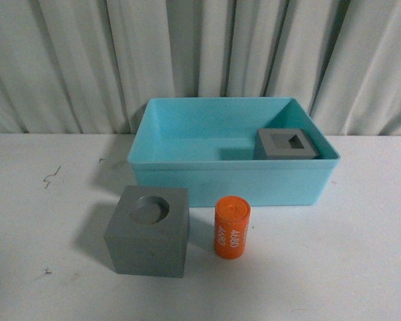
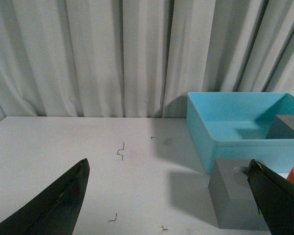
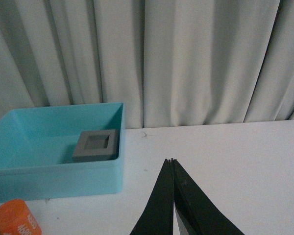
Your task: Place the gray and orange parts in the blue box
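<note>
A gray cube with a round recess stands on the white table in front of the blue box. Just to its right an orange cylinder printed "4680" stands upright. A second gray cube with a square recess sits inside the box at its right side. Neither arm shows in the front view. In the left wrist view my left gripper is open wide, its fingers apart over bare table, the round-recess cube beside one finger. My right gripper is shut on nothing, away from the box.
Pale pleated curtains hang close behind the table. Small dark marks dot the white tabletop at the left. The orange cylinder shows at the edge of the right wrist view.
</note>
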